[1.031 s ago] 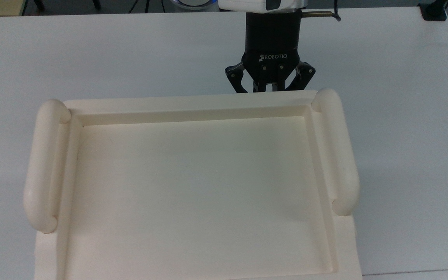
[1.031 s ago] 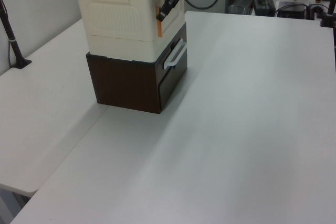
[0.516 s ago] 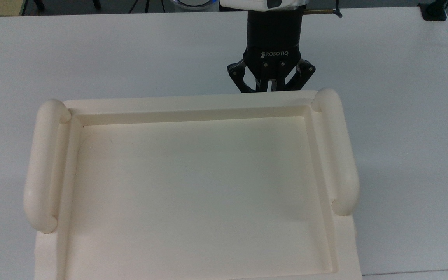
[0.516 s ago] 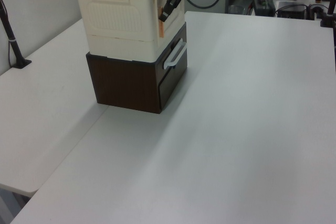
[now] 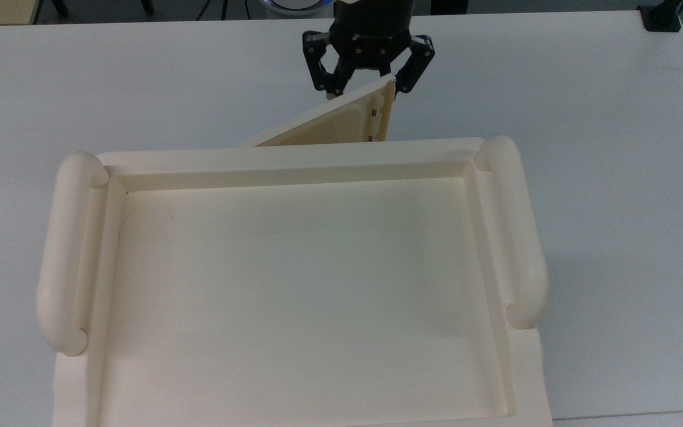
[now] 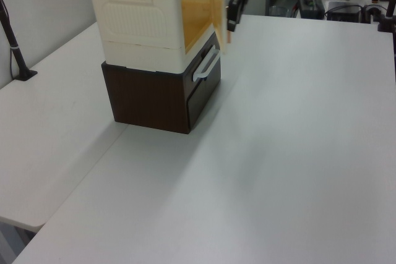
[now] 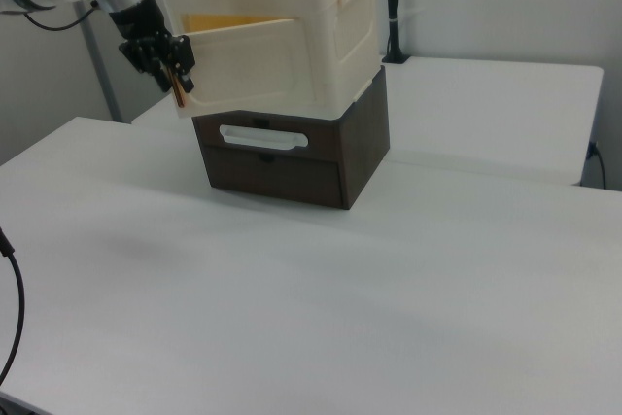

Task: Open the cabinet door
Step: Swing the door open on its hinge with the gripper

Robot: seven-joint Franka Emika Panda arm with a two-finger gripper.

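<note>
The cabinet door [image 5: 332, 123] stands partly open, swung out from the front of the cream cabinet [image 6: 145, 13] at an angle. In the top view it hinges from the front edge towards the top view's left, and its free edge, carrying small brownish fittings, points away from the cabinet. In the left view the yellowish interior is exposed behind it.

The gripper [image 5: 368, 80] sits at the door's free edge. In the top view its two fingers are spread, one on each side of that edge. Whether either finger presses the panel is hard to confirm; it looks more like a loose straddle than a firm pinch. Straddling the edge lets the arm carry the door round its hinge arc without clamping it.

The cabinet rests on a dark brown drawer unit [image 7: 292, 162] with a pale handle [image 7: 263, 136], on a white table [image 6: 278, 153]. That raises the door clear of the table, so it swings freely.

Judgement: the opening is under way but not complete; the door would need further travel to stand fully open. The main risk is the thin edge slipping out from between the fingers.
</note>
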